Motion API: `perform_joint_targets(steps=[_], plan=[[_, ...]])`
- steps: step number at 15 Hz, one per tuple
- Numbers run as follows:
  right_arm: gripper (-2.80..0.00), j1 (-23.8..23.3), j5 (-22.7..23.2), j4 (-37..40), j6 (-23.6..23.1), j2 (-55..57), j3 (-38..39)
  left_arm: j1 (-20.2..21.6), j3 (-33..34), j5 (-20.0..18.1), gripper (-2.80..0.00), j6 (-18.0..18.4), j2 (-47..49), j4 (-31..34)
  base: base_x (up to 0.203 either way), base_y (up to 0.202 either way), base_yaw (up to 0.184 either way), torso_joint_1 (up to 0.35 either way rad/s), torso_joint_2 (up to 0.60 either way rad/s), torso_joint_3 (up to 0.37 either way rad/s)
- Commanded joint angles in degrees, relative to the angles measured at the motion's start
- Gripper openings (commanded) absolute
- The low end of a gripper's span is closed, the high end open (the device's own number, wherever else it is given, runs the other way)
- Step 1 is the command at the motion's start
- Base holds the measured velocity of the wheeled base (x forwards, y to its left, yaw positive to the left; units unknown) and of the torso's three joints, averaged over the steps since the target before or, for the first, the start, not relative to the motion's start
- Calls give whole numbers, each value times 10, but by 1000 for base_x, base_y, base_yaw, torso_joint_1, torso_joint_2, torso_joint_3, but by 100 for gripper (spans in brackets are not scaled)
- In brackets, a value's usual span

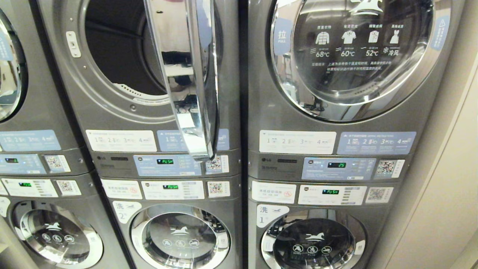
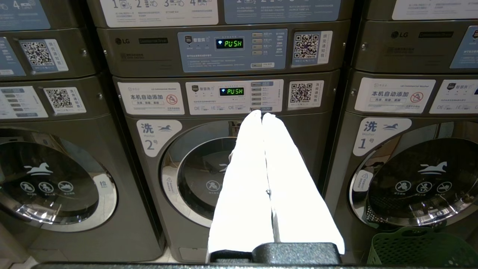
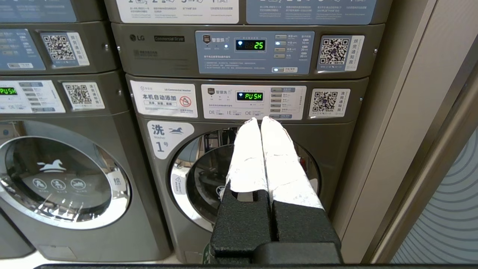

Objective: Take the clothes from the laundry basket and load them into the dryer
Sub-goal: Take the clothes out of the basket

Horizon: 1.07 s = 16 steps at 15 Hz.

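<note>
Before the open dryer, both pincers hang closed, empty

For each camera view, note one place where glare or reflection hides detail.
Head view: the open dryer door mirrors the room on its chrome. Left wrist view: the left gripper has fingers blown out white. Right wrist view: washer 1's door glass carries reflections behind the right gripper.
</note>
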Motion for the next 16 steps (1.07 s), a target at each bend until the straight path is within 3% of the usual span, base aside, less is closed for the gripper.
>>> perform_joint_targets(steps=[1, 16], plan=[[-280, 0, 0, 0, 0, 0, 0, 0, 1, 0, -280, 0, 0, 0, 0, 0, 0, -61, 136, 69], [-280, 0, 0, 0, 0, 0, 0, 0, 1, 1, -280, 0, 0, 0, 0, 0, 0, -54, 120, 62]])
